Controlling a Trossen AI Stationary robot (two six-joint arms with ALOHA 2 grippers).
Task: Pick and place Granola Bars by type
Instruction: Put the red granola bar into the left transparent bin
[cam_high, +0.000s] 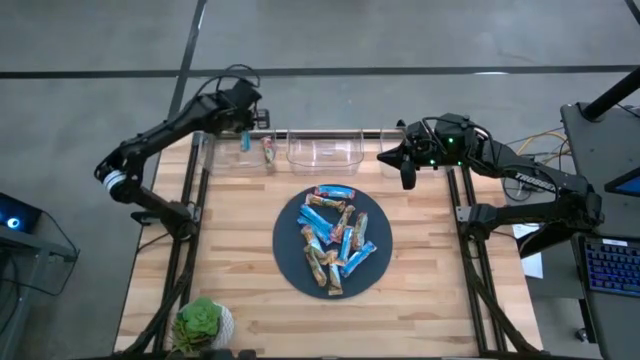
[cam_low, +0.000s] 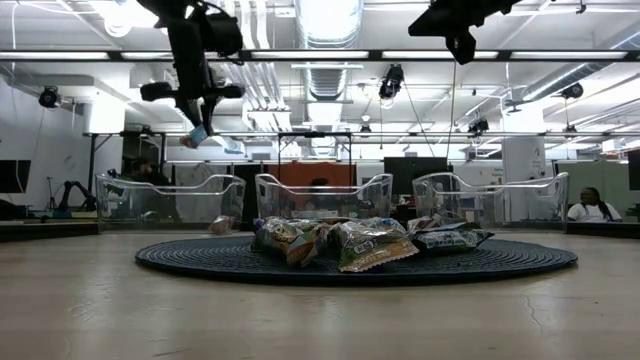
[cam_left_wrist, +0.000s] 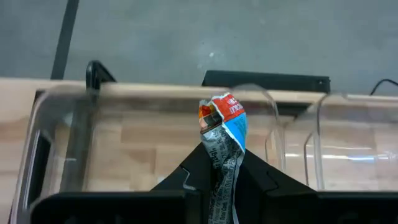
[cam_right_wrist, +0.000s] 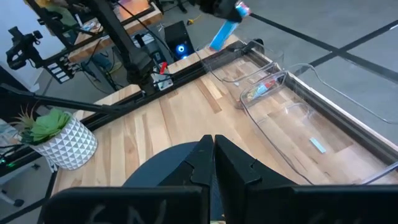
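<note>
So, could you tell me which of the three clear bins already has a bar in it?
The left bin, below the left gripper, which holds a blue bar. A bar lies at the end nearer the middle bin; that and the right bin look empty.

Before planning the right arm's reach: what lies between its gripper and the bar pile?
High view: only bare table between the shut right gripper and the granola bars on the dark disc.

The pale wooden surface (cam_high: 240, 270) carries a dark round disc (cam_high: 290, 262) at its middle, heaped with granola bars (cam_high: 335, 240). Along the far edge stand three clear bins: the left bin (cam_high: 225, 150) holds what looks like one wrapped bar (cam_high: 268, 150), then the middle bin (cam_high: 325, 150) and the right bin (cam_high: 390, 158). A potted plant (cam_high: 203, 325) sits at the near left corner.
</note>
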